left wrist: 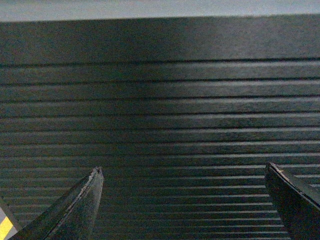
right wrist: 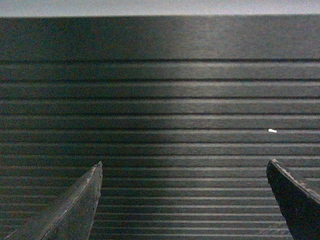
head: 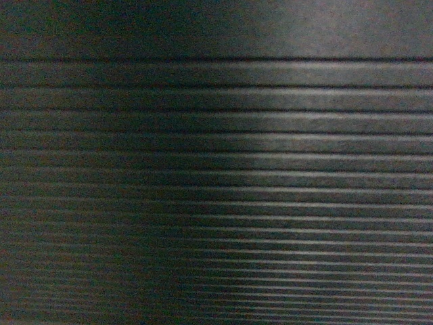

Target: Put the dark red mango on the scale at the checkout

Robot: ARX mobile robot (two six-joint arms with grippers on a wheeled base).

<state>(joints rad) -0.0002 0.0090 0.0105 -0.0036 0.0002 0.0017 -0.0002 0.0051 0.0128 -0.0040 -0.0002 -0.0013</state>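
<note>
Trouble could be caused by the ribbed checkout front (head: 216, 169) filling every view: mango and scale are not seen, while the left gripper (left wrist: 182, 175) and right gripper (right wrist: 182, 167) are held spread and empty.

The left hand (left wrist: 182, 172) showed two dark, tapered, matte fingers with worn pale tips and a yellow-and-black marking at its near left corner; the right hand (right wrist: 182, 170) wore matching dark pointed fingers.

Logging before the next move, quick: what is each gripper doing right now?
Left gripper: open, holding nothing, facing the ribbed counter front.
Right gripper: open, holding nothing, facing the same ribbed front.
</note>
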